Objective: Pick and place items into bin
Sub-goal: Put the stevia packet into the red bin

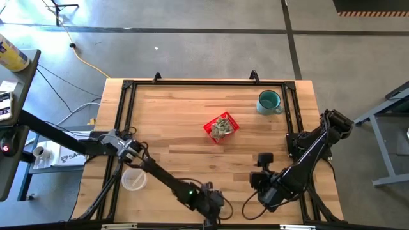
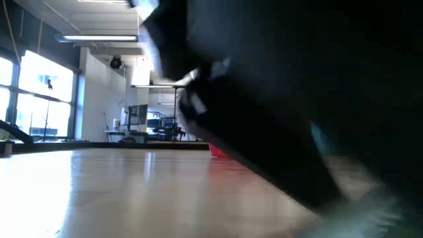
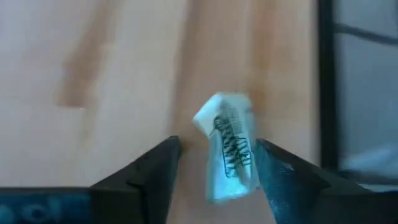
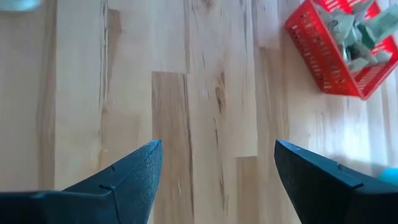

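Observation:
One pale, crinkled wrapped piece (image 3: 229,146) with dark print lies on the wood at the table's near edge. My open left gripper (image 3: 216,142) is down over it, a finger on each side, the piece close beside one finger (image 3: 273,171). In the high view the left gripper (image 1: 214,203) is at the near edge, centre. The red basket (image 1: 221,126) stands mid-table with several pale green and silvery pieces (image 4: 354,28) inside it. My right gripper (image 4: 217,144) is open above bare wood, near-right of the basket (image 4: 329,53). My left gripper comes at the wrapped piece from above with its fingers open on either side of it. The piece's edge (image 3: 252,165) lies right against one finger; I cannot tell whether they touch. The other finger (image 3: 158,168) stands apart from it.
A teal mug (image 1: 269,102) stands near the far right corner and a clear round cup (image 1: 134,180) near the left front. A black frame rail (image 3: 324,81) runs close beside the piece. A dark arm fills most of the low view, leaving only a red sliver of the basket (image 2: 218,151).

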